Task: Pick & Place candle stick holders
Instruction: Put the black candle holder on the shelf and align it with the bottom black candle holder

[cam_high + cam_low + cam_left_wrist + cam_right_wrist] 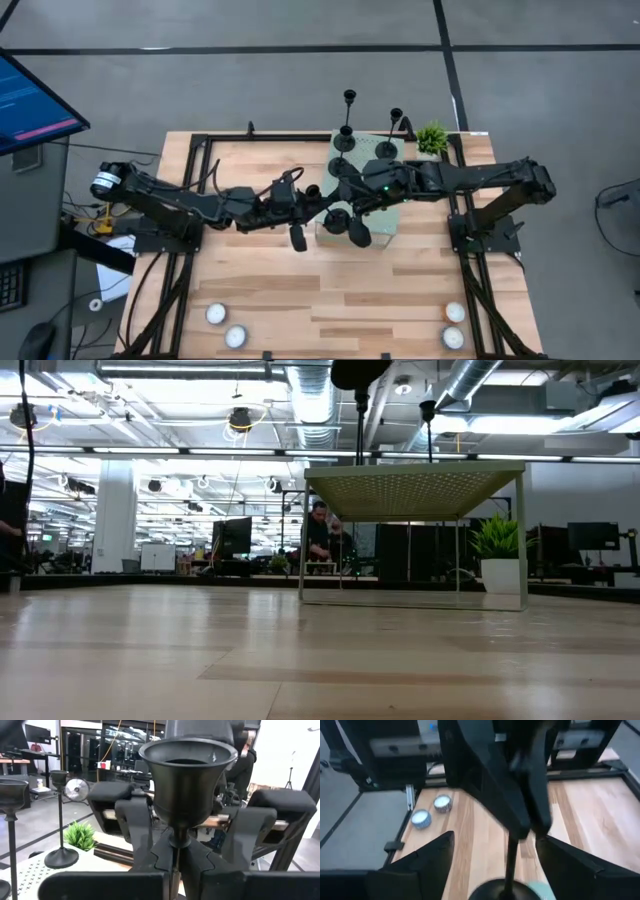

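My left gripper (172,865) is shut on a black candle stick holder (187,775) over the near left part of the pale green perforated stand (385,215). My right gripper (495,845) is open. Its fingers stand on either side of the holder's lower stem (512,862), above its disc base (502,892), without touching. Three more holders stand by their disc bases on the stand: two tall ones (349,110) (395,125) and a short one (340,165). My left gripper pinches the holder's thin stem just below the cup (174,842) between its two fingers. The fingers come level from the table's left and lie across the stem. The holder is upright, cup up. Whether its base rests on the stand, I cannot tell.
A small green potted plant (432,138) stands at the stand's far right corner. Two white tealights (215,314) lie near the table's near left corner and two (455,312) near its near right corner. A monitor (30,100) stands off the left edge.
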Tool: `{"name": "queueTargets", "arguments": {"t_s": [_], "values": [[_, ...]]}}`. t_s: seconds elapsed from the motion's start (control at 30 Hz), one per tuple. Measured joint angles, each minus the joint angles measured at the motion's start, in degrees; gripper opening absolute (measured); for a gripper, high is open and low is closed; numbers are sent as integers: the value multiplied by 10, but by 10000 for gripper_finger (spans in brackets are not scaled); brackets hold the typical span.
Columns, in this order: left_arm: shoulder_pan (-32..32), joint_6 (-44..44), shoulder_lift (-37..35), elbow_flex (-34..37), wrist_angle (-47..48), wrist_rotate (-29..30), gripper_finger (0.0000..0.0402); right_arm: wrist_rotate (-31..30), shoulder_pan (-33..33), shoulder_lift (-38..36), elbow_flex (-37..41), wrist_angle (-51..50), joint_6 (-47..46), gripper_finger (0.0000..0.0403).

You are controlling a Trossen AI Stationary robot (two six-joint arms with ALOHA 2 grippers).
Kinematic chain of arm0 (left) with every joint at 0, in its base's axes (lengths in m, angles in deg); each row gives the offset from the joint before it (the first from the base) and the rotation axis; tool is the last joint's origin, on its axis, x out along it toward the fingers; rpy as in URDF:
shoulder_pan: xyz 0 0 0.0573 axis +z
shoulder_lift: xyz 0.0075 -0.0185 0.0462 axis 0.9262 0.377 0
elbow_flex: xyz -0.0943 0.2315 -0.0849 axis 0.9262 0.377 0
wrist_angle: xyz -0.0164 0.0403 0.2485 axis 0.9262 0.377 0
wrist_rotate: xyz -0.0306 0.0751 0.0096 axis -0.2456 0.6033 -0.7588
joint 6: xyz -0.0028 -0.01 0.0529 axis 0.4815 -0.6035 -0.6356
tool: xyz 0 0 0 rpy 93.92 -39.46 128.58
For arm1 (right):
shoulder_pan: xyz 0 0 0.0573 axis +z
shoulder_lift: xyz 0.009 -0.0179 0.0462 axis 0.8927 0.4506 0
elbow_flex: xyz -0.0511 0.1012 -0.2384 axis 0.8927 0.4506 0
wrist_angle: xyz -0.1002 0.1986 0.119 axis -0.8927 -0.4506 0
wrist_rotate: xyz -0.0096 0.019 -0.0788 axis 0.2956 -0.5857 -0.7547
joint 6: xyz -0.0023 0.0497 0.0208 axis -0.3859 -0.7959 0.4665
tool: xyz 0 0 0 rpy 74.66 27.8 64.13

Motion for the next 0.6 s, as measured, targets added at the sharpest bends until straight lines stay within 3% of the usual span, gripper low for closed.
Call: {"name": "queueTargets", "arguments": {"t_s": [0.13,0.3,0.6], "values": [[0,-1,0,0,0,-1,13,0,0,-2,1,-2,-2,194],[0,-1,0,0,0,-11,13,-2,-5,-5,1,-3,1,31],[1,-4,0,0,0,-11,40,-28,-4,-5,1,1,-16,4]]}}
